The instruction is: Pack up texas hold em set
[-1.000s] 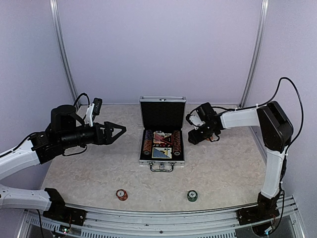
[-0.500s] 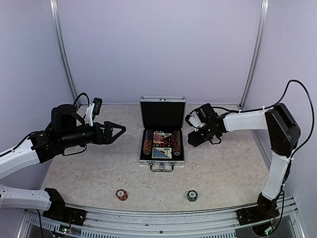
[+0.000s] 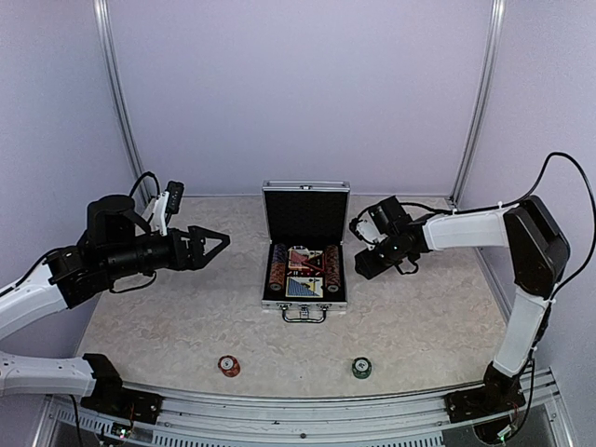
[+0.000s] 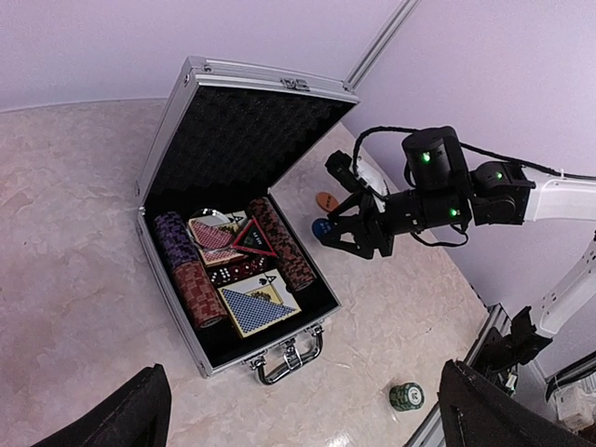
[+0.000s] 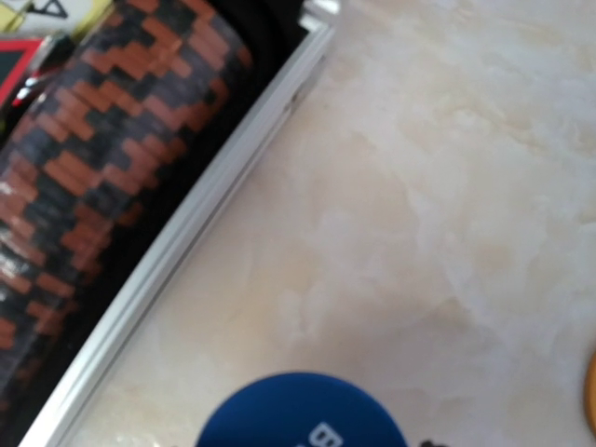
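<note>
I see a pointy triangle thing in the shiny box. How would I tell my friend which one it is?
Find the open silver case in the middle of the table. Inside it, between the two rows of chips, the triangle lies against the red card deck. It is the only three-cornered piece, with a red edge and a dark middle.

Pale lilac walls [image 3: 298, 93] are closing in at 9, 12 and 3 o'clock; slim metal posts [image 3: 119, 102] are rising at 11 and 1 o'clock; a beige marbled tabletop [image 3: 186, 317] is catching soft, even light — an aluminium rail [image 3: 307, 410] is edging it at 6 o'clock.
</note>
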